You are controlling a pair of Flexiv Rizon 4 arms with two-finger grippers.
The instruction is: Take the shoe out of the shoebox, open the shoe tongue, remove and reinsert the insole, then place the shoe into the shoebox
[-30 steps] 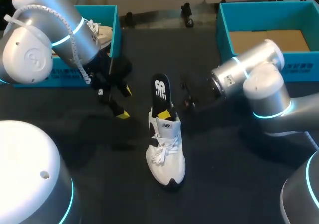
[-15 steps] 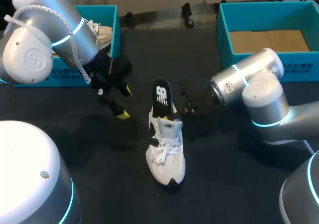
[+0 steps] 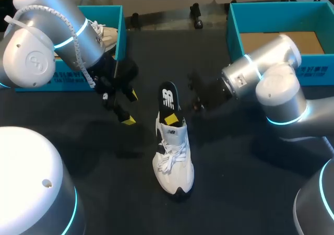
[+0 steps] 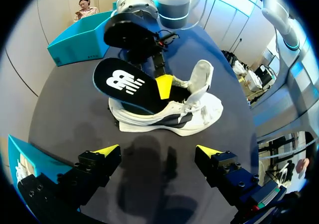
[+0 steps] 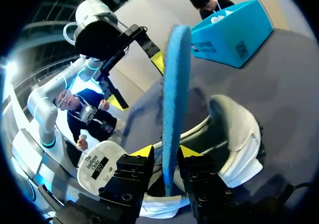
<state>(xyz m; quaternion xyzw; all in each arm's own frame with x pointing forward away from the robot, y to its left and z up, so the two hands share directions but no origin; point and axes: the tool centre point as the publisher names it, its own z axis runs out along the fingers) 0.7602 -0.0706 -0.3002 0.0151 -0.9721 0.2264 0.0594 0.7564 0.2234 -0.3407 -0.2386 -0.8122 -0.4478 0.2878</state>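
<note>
At the far left, the left shoebox (image 3: 119,31) holds a second shoe (image 3: 107,34). Near it the left gripper (image 3: 130,107) hangs over the black table (image 3: 235,193), fingers spread apart with nothing between them. In the middle the white shoe (image 3: 175,162) stands on its sole, its tongue (image 4: 202,77) raised. The black insole (image 3: 168,96) sticks up, tilted, out of the heel opening. The right gripper (image 5: 167,152) is part open around the insole's edge, one yellow tip on each side. At the far right stands the right shoebox (image 3: 235,34), well apart from the shoe.
</note>
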